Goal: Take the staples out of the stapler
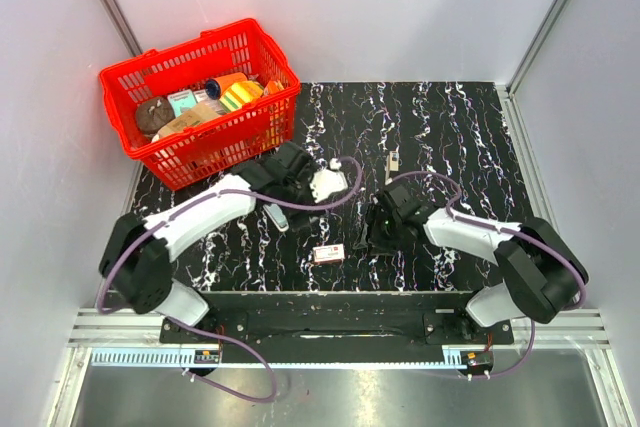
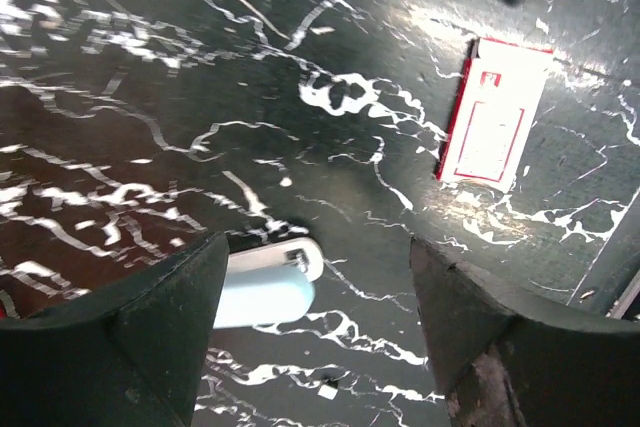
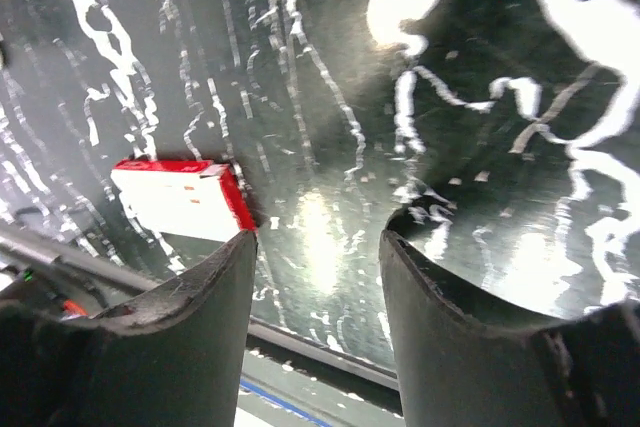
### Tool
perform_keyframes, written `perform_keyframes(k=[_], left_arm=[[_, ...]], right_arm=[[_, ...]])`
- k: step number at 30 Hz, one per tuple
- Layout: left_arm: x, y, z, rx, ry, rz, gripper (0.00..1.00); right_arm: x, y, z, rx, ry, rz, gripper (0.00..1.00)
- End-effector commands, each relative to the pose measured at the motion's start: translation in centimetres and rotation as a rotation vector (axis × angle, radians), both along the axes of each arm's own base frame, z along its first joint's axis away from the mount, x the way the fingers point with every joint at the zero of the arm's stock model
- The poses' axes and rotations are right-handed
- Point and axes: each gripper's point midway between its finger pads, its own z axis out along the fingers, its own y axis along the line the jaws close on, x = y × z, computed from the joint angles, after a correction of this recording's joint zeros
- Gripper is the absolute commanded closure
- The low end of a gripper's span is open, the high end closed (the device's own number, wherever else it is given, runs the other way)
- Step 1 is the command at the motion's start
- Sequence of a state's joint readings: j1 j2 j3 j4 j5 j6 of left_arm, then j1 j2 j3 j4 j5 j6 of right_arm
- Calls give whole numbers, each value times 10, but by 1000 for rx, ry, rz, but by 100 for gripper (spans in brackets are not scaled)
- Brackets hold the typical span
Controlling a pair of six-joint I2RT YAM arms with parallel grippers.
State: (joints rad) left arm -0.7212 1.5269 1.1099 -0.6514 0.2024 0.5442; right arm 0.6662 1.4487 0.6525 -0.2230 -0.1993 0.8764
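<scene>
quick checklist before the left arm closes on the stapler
1. Left gripper open: ok.
2. Stapler centred between the fingers: not ok; it lies close by one finger and is partly hidden by it.
3. Stapler flat on the table: ok.
4. Small box out of the left gripper's span: ok.
5. Right gripper open and empty: ok.
6. Staples loaded: cannot tell.
</scene>
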Motion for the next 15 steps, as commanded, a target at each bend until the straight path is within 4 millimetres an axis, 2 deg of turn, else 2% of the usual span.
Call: perform_keyframes(k=[1,4,6,8,11,15], left_arm=[[3,6,72,-137,-71,31,21],[4,23,110,-188,-134,82,1],[1,34,130,-212,-171,116,1],[-2,46,146,-235,-195,152,1],[-8,63,157,-258,-220,206,1],[-9,90,167,-288,-253,306,1]], right_arm=[[16,-31,24,-176,-92,15,40],[37,-26,65,-177,-202,36,26],[52,-24,90,-195,-265,52,13],[64,-18,113,-190,-310,62,9],[73,-5,136,-142,-348,77,1],[83,2,164,-106,-415,83,1]])
